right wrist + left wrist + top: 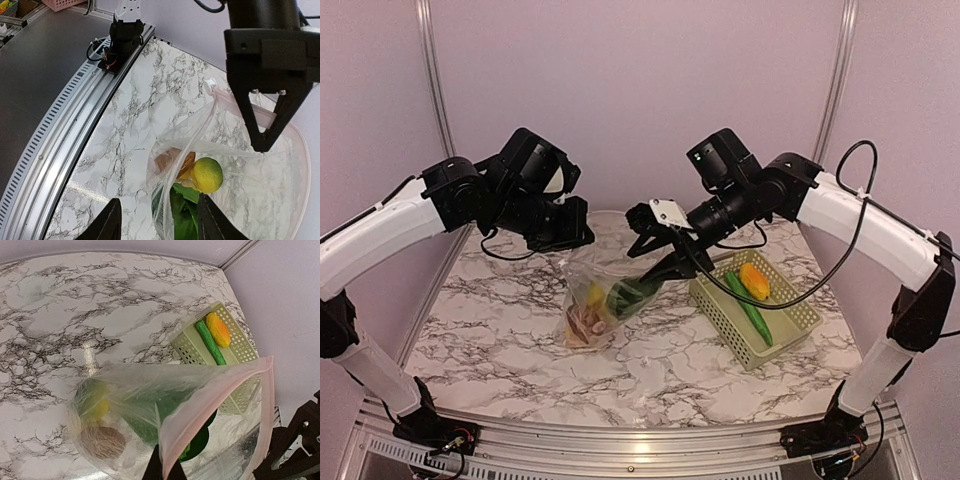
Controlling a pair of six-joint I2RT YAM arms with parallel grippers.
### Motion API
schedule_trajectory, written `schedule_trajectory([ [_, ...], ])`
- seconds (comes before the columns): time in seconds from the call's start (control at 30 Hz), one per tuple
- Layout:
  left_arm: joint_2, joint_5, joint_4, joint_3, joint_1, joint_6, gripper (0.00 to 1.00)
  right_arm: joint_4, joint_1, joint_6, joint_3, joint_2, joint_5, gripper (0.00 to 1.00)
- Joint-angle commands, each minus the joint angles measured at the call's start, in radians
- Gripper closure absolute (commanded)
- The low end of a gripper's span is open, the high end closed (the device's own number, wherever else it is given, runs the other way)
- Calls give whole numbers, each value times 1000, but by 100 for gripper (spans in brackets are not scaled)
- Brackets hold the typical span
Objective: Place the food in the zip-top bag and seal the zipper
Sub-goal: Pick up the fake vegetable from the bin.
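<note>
Marbled white worktop (500,320); clear zip-top bag (600,305) bottom rests mid-worktop, pale green lattice basket (720,320) sits near, to its right.

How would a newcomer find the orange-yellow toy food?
On the right of the marble-patterned table stands a pale green lattice plastic basket. Two toys lie inside; it is the short orange-yellow oblong piece, beside the long thin green vegetable.

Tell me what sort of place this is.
Probably a robot test cell: left arm and right arm mounted at a marble-patterned table, plain walls around it, toy food in a bag.
</note>
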Motion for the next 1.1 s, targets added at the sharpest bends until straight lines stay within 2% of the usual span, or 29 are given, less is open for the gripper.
schedule_trajectory([
  [0.0, -32, 5, 0, -8, -4, 22, 99, -23, 63, -35, -4, 33, 105, 53],
  [0.07, -37, 3, 0, -12, -4, 28, 96, -15, 75, -21, 13, 54, 128, 58],
  [0.23, -59, 0, -2, -41, -4, 31, 93, -5, 80, 2, 63, 95, 122, 84],
  [0.33, -79, 3, -5, -57, -4, 18, 82, -7, 80, -6, 70, 102, 123, 93],
  [0.47, -116, 3, -40, -66, -8, -14, 68, -7, 80, -8, 81, 91, 104, 94],
  [0.57, -143, 34, -51, -82, -11, -27, 66, -2, 79, -2, 93, 82, 94, 94],
  [0.8, -101, 82, -80, -65, -26, -5, 70, 12, 80, 2, 112, 75, 90, 94],
  [1.07, -10, 25, -210, 39, -39, 39, 78, 17, 80, 4, 104, 67, 90, 94],
])
